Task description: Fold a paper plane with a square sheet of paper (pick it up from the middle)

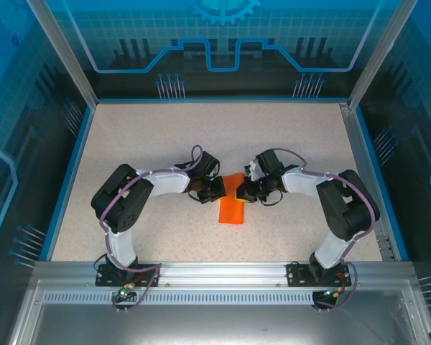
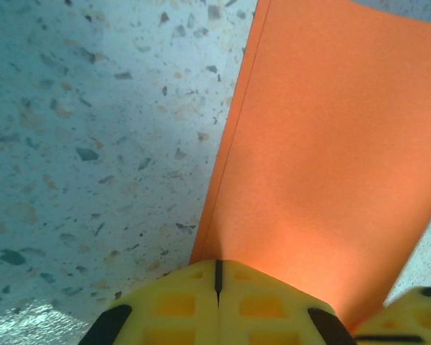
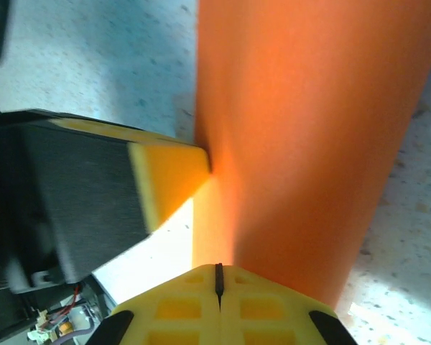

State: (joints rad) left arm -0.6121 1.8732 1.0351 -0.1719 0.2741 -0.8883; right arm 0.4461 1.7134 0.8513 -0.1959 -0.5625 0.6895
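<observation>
evidently mid-fold: left gripper (image 2: 217,277) and right gripper (image 3: 218,280) are pinching the square sheet of paper (image 2: 330,158) ahead, needing aligned edges next.

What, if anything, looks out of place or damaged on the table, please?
Nothing stands out. The folded bright orange paper sheet on the speckled table looks smooth and untorn, with the left gripper and right gripper both shut about midway along its long sides.

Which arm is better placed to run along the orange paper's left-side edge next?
Probably the left. The left gripper is shut right on that edge of the orange paper, while the right gripper is pinching the opposite side.
</observation>
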